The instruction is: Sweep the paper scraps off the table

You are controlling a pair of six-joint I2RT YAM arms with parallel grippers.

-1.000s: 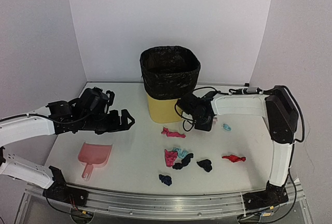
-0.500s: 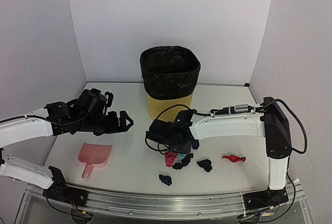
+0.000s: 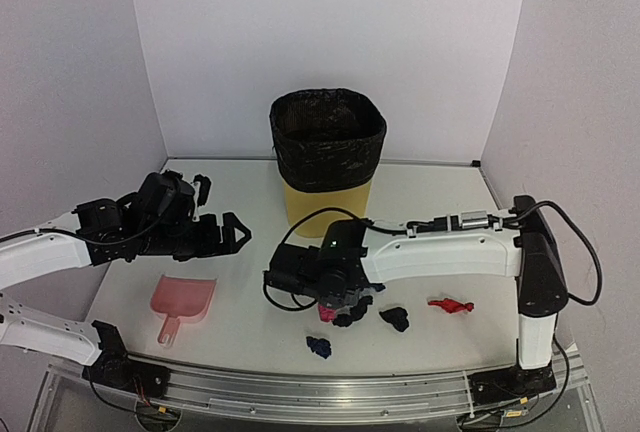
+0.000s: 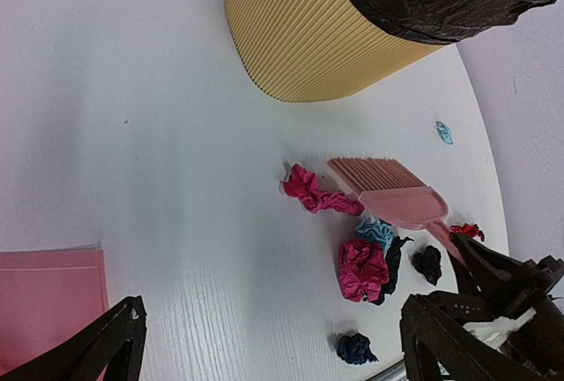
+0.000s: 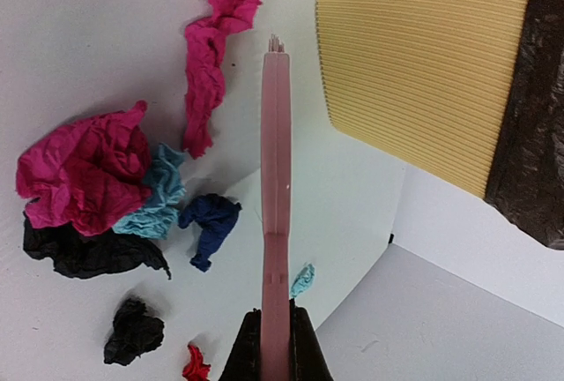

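as the top view runs outward from the arm bases, front rail: metal, along the near edge of the table, which is flat and white.
paper scraps: all lying on the table, most in its front middle, on the right arm's side of the dustpan.
navy scrap: nearest the rail, on its own.
pink crumpled scrap: in a clump, touching a light blue scrap and a black scrap.
second black scrap: just right of the clump, apart from it.
red scrap: further right, alone.
dustpan: pink, flat on the left side of the table, well apart from the scraps.
right gripper: clamped on the handle of the brush, low over the clump.
brush: pink, bristles pointing toward the bin; a second navy scrap lies just beside its handle.
twisted pink scrap: stretched out just beside the brush head.
left gripper: fingers spread wide with nothing between them, hanging above the table beyond the dustpan.
small light blue bit: alone, off to the right of the bin.
bin: yellow, ribbed, upright at the back middle, with a black liner folded over its rim.
walls: white, behind and at both sides.
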